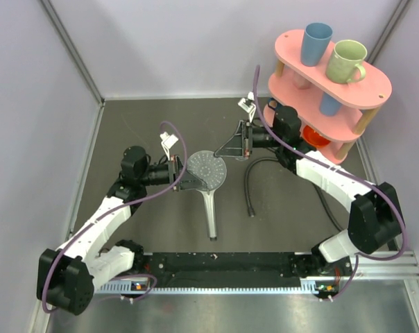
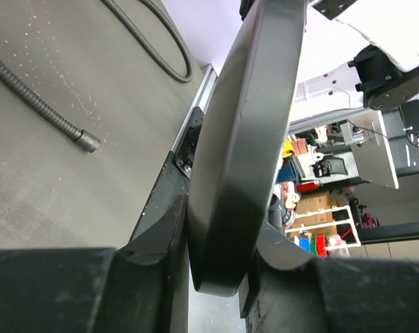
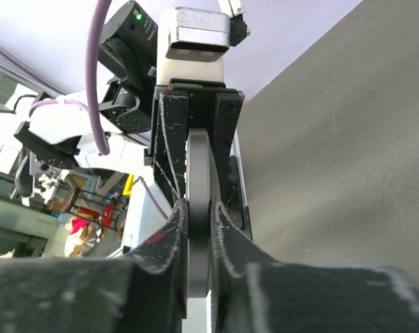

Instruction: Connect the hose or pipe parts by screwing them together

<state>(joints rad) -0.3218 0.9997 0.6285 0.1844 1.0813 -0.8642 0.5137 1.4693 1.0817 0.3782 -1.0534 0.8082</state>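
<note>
On my left wrist camera, my left claw (image 2: 220, 232) is clamped on the rim of the grey hand shower (image 2: 244, 139), seen edge-on between the fingers. Past it, the metal end of the dark flexible hose (image 2: 87, 141) lies free on the bench (image 2: 43, 201). My right wrist camera shows my right claw (image 3: 198, 208) pinched shut on the opposite rim. Only the overhead view shows the perforated face, with the straight handle pointing toward my bases and the hose curving just beside it on the right.
</note>
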